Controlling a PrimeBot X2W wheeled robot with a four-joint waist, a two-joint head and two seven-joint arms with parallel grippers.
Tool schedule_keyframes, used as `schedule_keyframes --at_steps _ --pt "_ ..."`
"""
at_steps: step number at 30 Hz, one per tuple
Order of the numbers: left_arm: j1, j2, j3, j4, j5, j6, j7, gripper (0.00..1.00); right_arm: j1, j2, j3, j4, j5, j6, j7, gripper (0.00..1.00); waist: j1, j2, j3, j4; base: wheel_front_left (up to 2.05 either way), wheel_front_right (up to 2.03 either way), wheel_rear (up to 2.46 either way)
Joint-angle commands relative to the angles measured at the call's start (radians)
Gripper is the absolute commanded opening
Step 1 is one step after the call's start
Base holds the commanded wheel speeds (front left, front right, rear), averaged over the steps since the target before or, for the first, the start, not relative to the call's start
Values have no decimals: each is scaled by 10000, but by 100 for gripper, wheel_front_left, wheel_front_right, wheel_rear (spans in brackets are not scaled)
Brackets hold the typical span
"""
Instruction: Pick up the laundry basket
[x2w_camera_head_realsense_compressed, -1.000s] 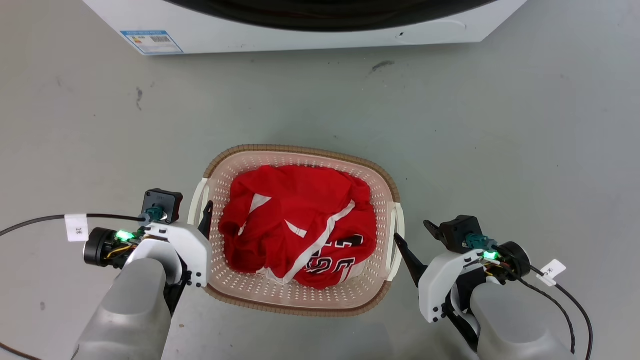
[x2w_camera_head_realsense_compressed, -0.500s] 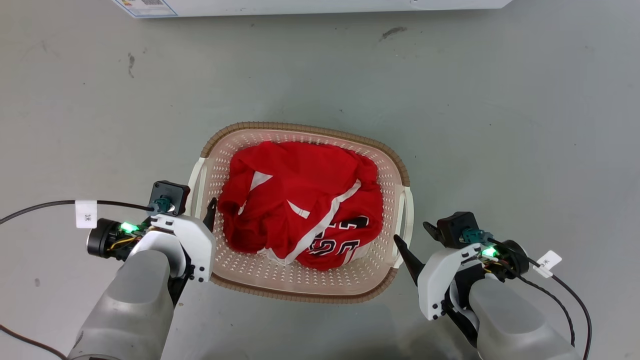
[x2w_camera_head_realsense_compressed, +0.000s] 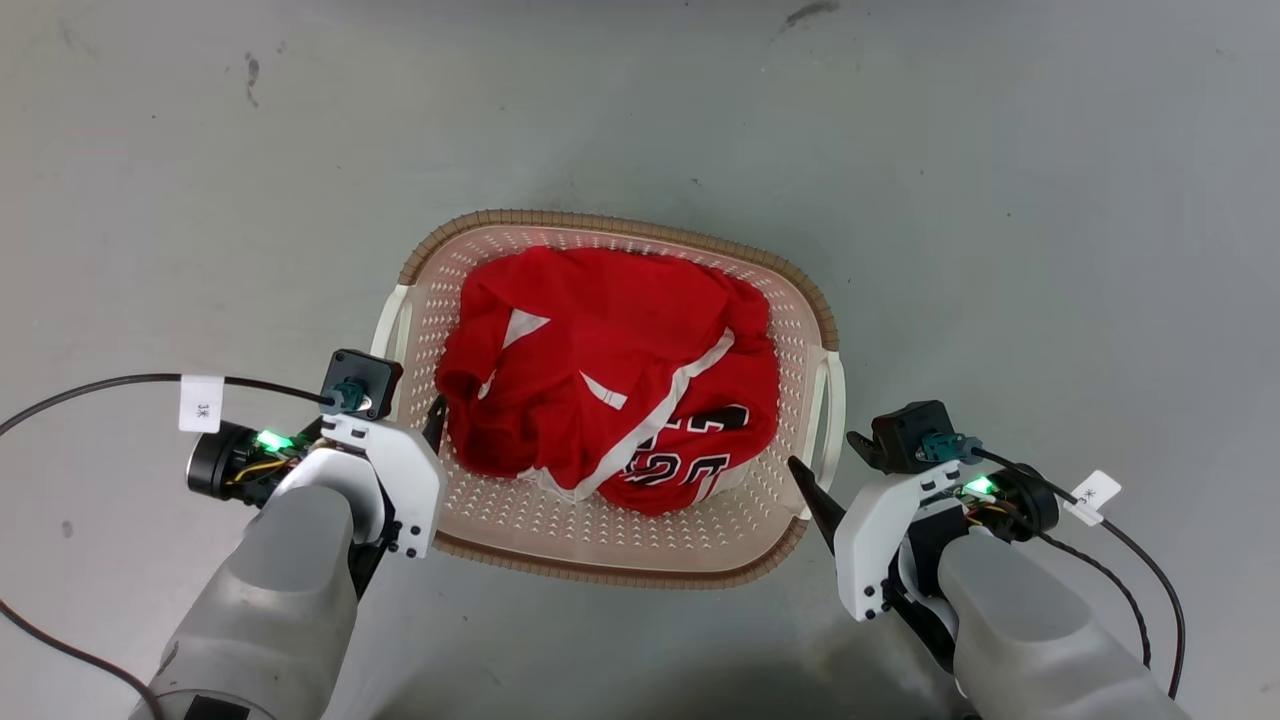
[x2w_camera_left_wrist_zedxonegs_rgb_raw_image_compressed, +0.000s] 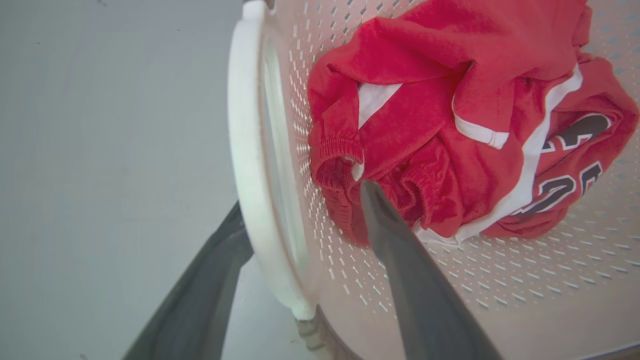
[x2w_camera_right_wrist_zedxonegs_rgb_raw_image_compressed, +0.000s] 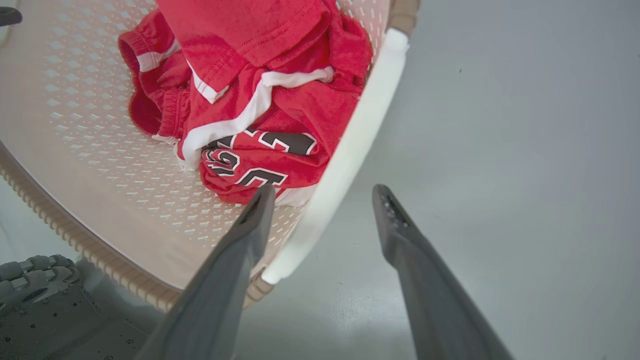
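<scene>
- Though leaning in lower than a second ago, haven't clamped anything yet.
- Found laundry basket (x2w_camera_head_realsense_compressed: 610, 220) sitting on the floor (x2w_camera_head_realsense_compressed: 1000, 200), between both tools.
- Got left tool (x2w_camera_left_wrist_zedxonegs_rgb_raw_image_compressed: 302, 197) spread, straddling left handle (x2w_camera_left_wrist_zedxonegs_rgb_raw_image_compressed: 247, 150); right tool (x2w_camera_right_wrist_zedxonegs_rgb_raw_image_compressed: 324, 190) spread around right handle (x2w_camera_right_wrist_zedxonegs_rgb_raw_image_compressed: 360, 125).
- Looks ready to squeeze and lift.

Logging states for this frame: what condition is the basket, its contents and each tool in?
laundry basket: upright, loaded.
red jersey: crumpled inside the basket.
left tool: open, one finger on each side of the left handle.
right tool: open, one finger on each side of the right handle.
</scene>
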Motion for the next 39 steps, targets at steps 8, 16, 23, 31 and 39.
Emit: schedule_keyframes --at_steps 8,16,23,31,39 --pt "-289 -78 -455 80 -234 17 148 100 -283 -4 246 275 374 -7 220 100 -1 0 353 93 0 0 0" --pt "-358 -166 -866 80 -552 15 183 0 -438 -10 430 404 555 -7 234 0 -1 0 409 122 0 0 0" --pt "-141 -226 -1163 98 -864 15 252 0 -373 9 653 455 744 -7 376 0 -1 0 26 155 0 0 0" --pt "287 -363 -1516 113 -1352 15 577 0 -163 13 853 609 840 -7 469 0 -1 0 -823 214 0 0 0" --pt "774 -426 -1970 58 -1950 13 1068 0 52 13 1117 667 1049 -7 895 0 -1 0 -2049 173 0 0 0"
